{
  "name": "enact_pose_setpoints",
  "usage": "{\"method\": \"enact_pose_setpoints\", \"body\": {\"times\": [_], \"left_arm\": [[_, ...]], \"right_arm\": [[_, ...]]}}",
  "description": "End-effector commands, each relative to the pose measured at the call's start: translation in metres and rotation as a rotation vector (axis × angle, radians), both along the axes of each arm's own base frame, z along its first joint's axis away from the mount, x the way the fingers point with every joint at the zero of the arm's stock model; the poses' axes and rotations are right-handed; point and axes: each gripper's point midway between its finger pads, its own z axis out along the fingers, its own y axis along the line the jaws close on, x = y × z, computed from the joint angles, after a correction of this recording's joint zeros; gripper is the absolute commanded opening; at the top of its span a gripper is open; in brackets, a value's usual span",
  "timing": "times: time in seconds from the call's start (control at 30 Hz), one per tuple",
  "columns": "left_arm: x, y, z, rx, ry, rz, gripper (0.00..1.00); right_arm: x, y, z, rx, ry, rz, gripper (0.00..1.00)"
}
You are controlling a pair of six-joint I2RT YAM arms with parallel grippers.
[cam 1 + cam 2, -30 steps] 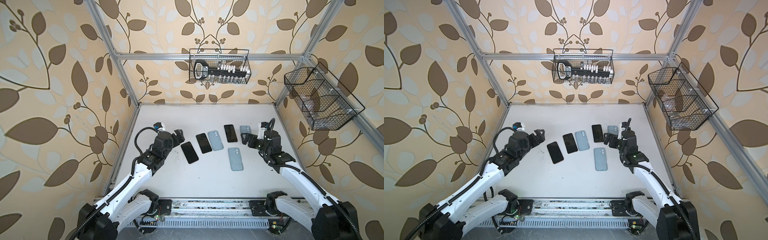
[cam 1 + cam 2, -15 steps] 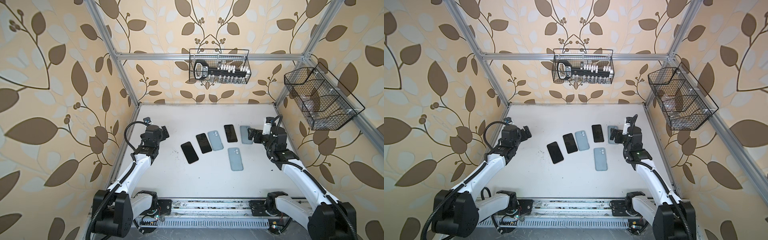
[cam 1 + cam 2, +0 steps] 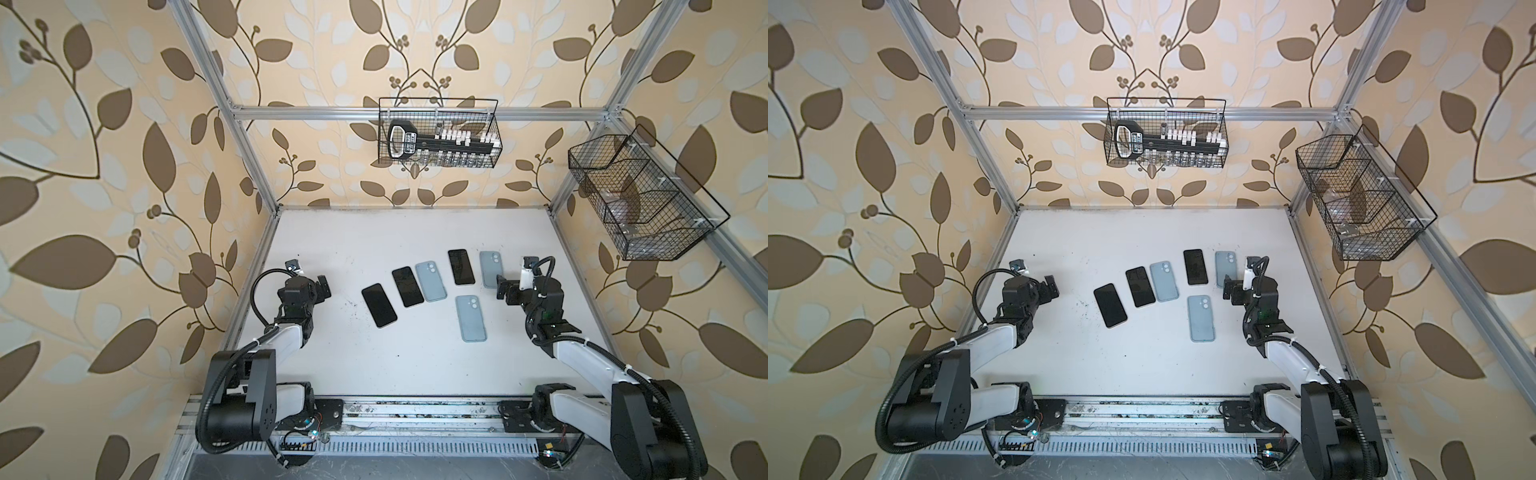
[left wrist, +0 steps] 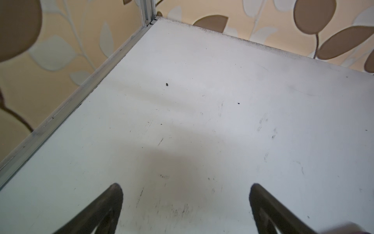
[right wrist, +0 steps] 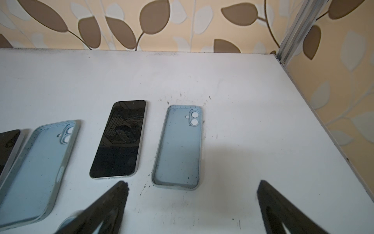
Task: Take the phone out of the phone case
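Three black phones lie screen up on the white table [image 3: 374,365], out of their cases: one [image 3: 379,305] to the left, one [image 3: 407,286] beside it, one [image 3: 461,267] further right. Pale blue phone cases lie among and beside them. Two cases [image 5: 179,147] [image 5: 38,168] lie hollow side up and empty. Whether a third case [image 3: 471,318] holds anything I cannot tell. My right gripper [image 3: 500,289] [image 5: 192,186] hangs open just short of the rightmost case [image 3: 490,269]. My left gripper [image 3: 322,286] [image 4: 186,188] is open over bare table, left of the phones.
A wire basket [image 3: 438,133] with a black tool hangs on the back wall and another wire basket [image 3: 640,199] on the right wall. Aluminium frame rails [image 4: 60,113] border the table. Both arm bases sit on the front rail [image 3: 415,415].
The left arm has drawn back from the phones toward the left edge and folded in. The right gripper has pulled slightly back. Phones and cases have not moved.
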Motion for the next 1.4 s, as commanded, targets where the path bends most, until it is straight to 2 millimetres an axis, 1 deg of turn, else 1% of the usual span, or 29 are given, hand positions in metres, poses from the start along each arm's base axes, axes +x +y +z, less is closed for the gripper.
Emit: {"method": "enact_pose_setpoints", "body": {"times": [0.0, 0.03, 0.17, 0.2, 0.27, 0.3, 0.33, 0.4, 0.43, 0.47, 0.53, 0.57, 0.6, 0.63, 0.67, 0.7, 0.8, 0.87, 1.17, 1.2, 1.27, 1.37], "left_arm": [[0.018, 0.000, 0.016, 0.032, -0.122, -0.043, 0.99], [0.019, -0.004, 0.012, 0.030, -0.118, -0.066, 0.99], [0.024, -0.003, 0.006, 0.027, -0.098, -0.066, 0.99], [0.025, -0.002, -0.004, 0.023, -0.076, -0.059, 0.99], [0.026, 0.001, -0.008, 0.026, -0.075, -0.043, 0.99], [0.026, 0.000, -0.009, 0.027, -0.069, -0.047, 0.99], [0.027, -0.001, -0.010, 0.024, -0.053, -0.052, 0.99], [0.027, -0.001, -0.011, 0.027, -0.054, -0.056, 0.99], [0.028, -0.002, -0.012, 0.027, -0.046, -0.065, 0.99], [0.032, -0.007, -0.011, 0.028, -0.034, -0.098, 0.99], [0.037, -0.020, -0.016, 0.050, 0.001, -0.161, 0.99], [0.036, -0.022, -0.016, 0.049, -0.002, -0.167, 0.99], [0.036, -0.022, -0.015, 0.048, 0.002, -0.166, 0.99], [0.036, -0.022, -0.015, 0.050, -0.002, -0.167, 0.99], [0.036, -0.022, -0.015, 0.050, -0.004, -0.167, 0.99], [0.036, -0.021, -0.015, 0.049, -0.001, -0.164, 0.99], [0.035, -0.021, -0.014, 0.048, -0.008, -0.164, 0.99], [0.034, -0.021, -0.014, 0.049, -0.011, -0.163, 0.99], [0.034, -0.022, -0.013, 0.050, -0.013, -0.164, 0.99], [0.034, -0.021, -0.013, 0.050, -0.012, -0.163, 0.99], [0.034, -0.022, -0.014, 0.049, -0.011, -0.164, 0.99], [0.034, -0.021, -0.013, 0.049, -0.015, -0.162, 0.99]], "right_arm": [[0.006, -0.004, 0.012, -0.029, -0.103, -0.007, 1.00], [0.006, -0.004, 0.009, -0.032, -0.123, -0.010, 1.00], [0.010, -0.001, 0.004, -0.025, -0.146, 0.005, 1.00], [0.012, -0.001, 0.000, -0.026, -0.139, 0.009, 1.00], [0.014, 0.002, -0.006, -0.018, -0.139, 0.033, 1.00], [0.012, 0.000, -0.007, -0.017, -0.129, 0.022, 1.00], [0.010, -0.001, -0.006, -0.015, -0.156, 0.019, 1.00], [0.005, -0.010, -0.008, 0.016, -0.204, -0.013, 1.00], [0.004, -0.014, -0.013, 0.040, -0.171, -0.016, 1.00], [0.004, -0.013, -0.009, 0.040, -0.198, -0.011, 1.00], [0.003, -0.013, -0.011, 0.047, -0.185, -0.007, 1.00], [0.003, -0.012, -0.009, 0.046, -0.199, 0.000, 1.00], [0.003, -0.006, -0.011, 0.038, -0.189, 0.038, 1.00], [0.004, 0.014, -0.010, 0.007, -0.183, 0.134, 1.00], [-0.003, 0.017, -0.007, -0.027, -0.217, 0.130, 1.00], [-0.005, 0.017, -0.008, -0.030, -0.215, 0.130, 1.00], [0.002, 0.011, -0.010, 0.001, -0.188, 0.116, 1.00], [0.003, 0.008, -0.010, 0.019, -0.186, 0.110, 1.00], [0.004, 0.008, -0.011, 0.018, -0.182, 0.105, 1.00], [0.005, 0.006, -0.012, 0.018, -0.174, 0.096, 1.00], [0.008, -0.004, -0.013, 0.019, -0.163, 0.027, 1.00], [0.004, -0.005, -0.011, 0.020, -0.179, 0.018, 1.00]]}}
